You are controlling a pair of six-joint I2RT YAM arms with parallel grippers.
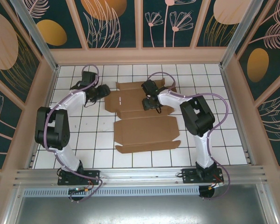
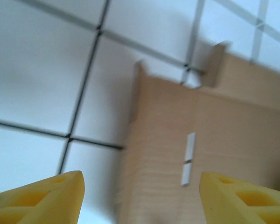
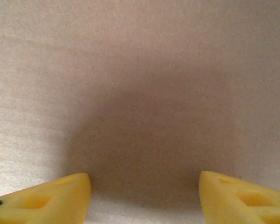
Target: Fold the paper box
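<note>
Both arms reach forward with elbows bent. The left end effector [image 1: 104, 91] points rightward, its fingers [image 2: 46, 198] spread apart. The right end effector [image 1: 151, 104] tilts downward, fingers [image 3: 51, 198] parted, gripping nothing.

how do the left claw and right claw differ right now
The left claw sits at the left edge of the paper box, over both white tiles and cardboard; the right claw is wholly over cardboard. The left claw faces a slot; the right claw faces plain board. Both are open, holding nothing.
</note>
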